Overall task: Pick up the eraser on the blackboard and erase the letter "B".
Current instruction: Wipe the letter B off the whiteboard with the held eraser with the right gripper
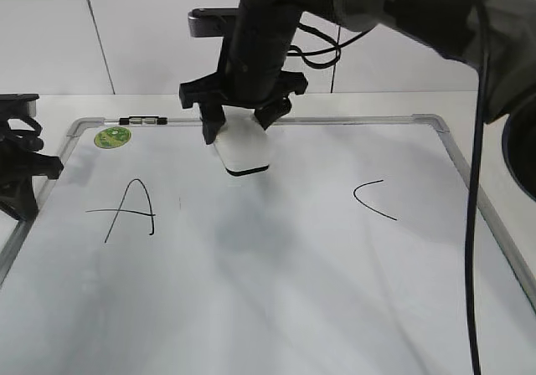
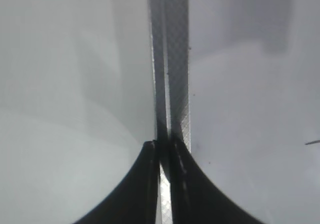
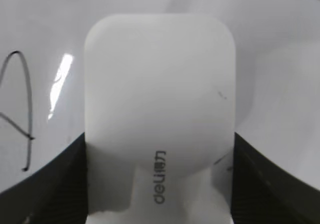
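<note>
Resting at the far left of the exterior view, the left gripper (image 1: 21, 170) sits by the grey frame of the whiteboard (image 1: 276, 308), off its left edge; its own wrist camera shows the two dark fingers drawn together over the frame rail with nothing between them. Just inside that edge sits a round green sticker (image 1: 112, 137), and below it the black letter "A" (image 1: 127, 212). Between the "A" and the curved "C" stroke (image 1: 374, 200) to the right, the board reads as bare white with a faint grey smudge, and no letter "B" can be made out there; a tiny mark shows just right of the "A". Above that middle patch the right gripper (image 1: 241, 128) clasps the eraser (image 1: 243, 147) by its long sides, the dark felt face turned down toward the board; the felt is held clear of the surface. The right wrist camera shows the white shell (image 3: 160, 99) filling the frame, dark fingers (image 3: 55, 184) pressed on both flanks near the lettered end. The block looks light and rigid, its smooth plastic likely slippery, so a grip across the flat side walls seems soundest, with pressure kept even so the felt lies flat in a wiping stroke.
</note>
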